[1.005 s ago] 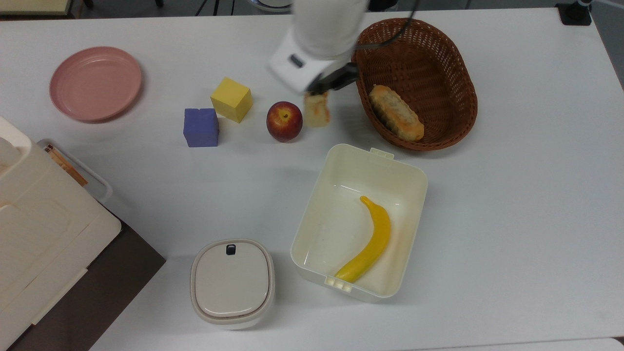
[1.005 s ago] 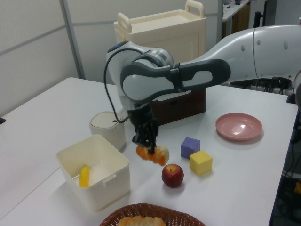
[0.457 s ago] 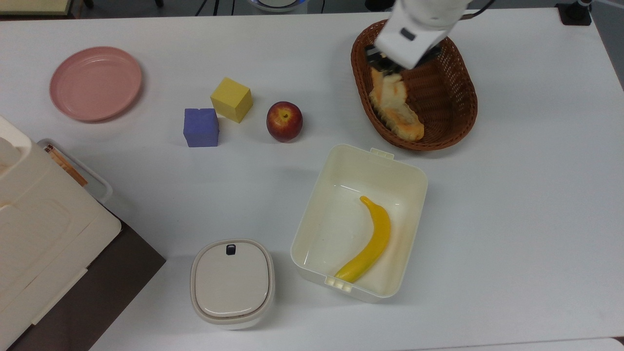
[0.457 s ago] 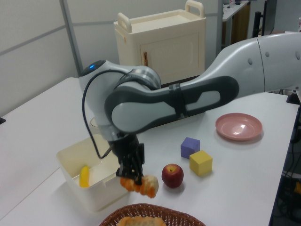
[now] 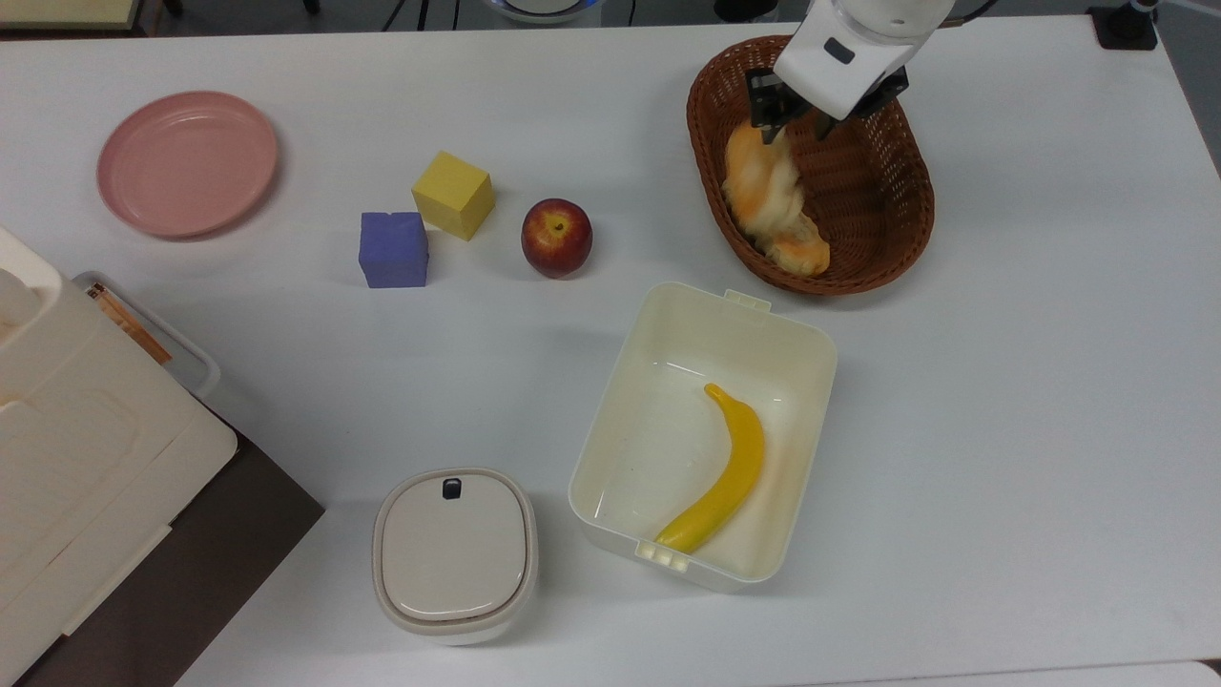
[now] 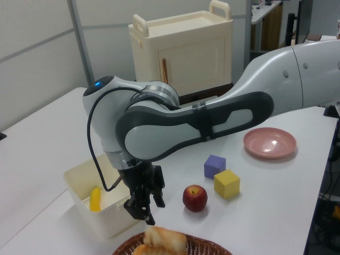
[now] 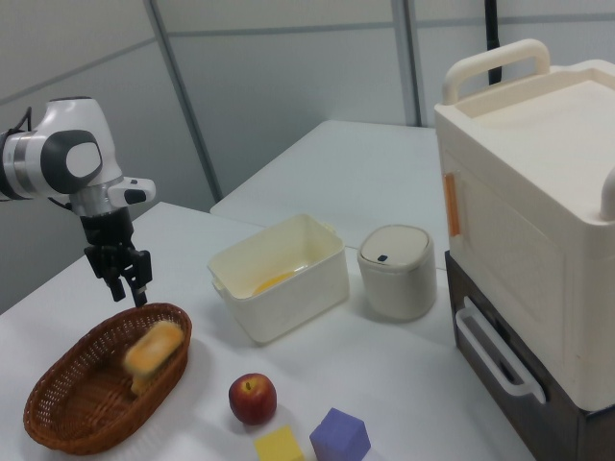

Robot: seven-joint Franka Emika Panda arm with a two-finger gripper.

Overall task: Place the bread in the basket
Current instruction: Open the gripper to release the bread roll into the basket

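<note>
The bread (image 5: 760,175) is a blurred cream and orange roll inside the dark-brown wicker basket (image 5: 918,196), free of the fingers and lying over a longer pale loaf (image 5: 799,252). My gripper (image 5: 791,118) hangs open just above it, over the basket's far end in the top view. In the left view the gripper (image 6: 147,207) stands open with the bread (image 6: 166,238) below it at the basket's rim (image 6: 204,246). The right view shows the open gripper (image 7: 127,284) above the bread (image 7: 154,348) in the basket (image 7: 63,423).
A red apple (image 5: 556,237), yellow cube (image 5: 453,194), purple cube (image 5: 393,249) and pink plate (image 5: 187,162) lie toward the top view's left. A cream box (image 5: 620,401) holds a banana (image 5: 727,469). A lidded pot (image 5: 454,553) and a cream cabinet (image 5: 57,439) stand nearby.
The gripper carried the bread from beside the apple to over the basket, then opened. The bread has left the fingers and dropped into the basket.
</note>
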